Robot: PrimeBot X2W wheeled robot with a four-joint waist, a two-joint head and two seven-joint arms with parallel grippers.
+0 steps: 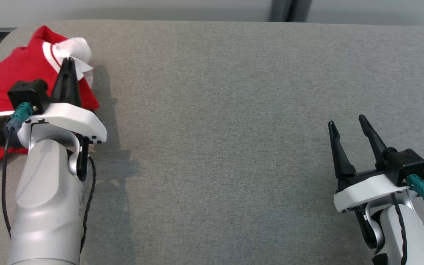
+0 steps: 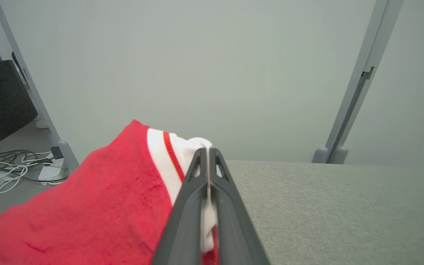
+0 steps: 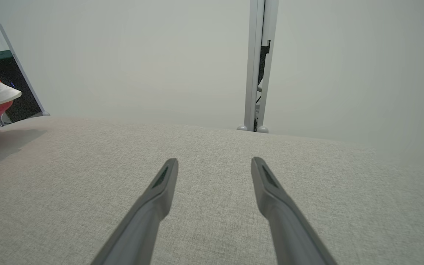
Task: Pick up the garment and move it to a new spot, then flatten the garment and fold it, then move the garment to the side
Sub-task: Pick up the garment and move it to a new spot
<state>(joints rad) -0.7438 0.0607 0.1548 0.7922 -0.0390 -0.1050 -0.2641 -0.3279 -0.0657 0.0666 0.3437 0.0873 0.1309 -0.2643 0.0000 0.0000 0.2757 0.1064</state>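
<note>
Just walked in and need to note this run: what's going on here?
The robot's left gripper is shut on the white-trimmed edge of a red garment, which it is carrying above the left part of the grey padded table. The right gripper stands open at the right side of the table, holding nothing. The garment is still crumpled, not yet flattened or folded.

Soft red cloth garment (image 1: 2,73) (white ribbed trim (image 1: 79,46)); matt grey woven fabric tabletop (image 1: 215,129)
</note>
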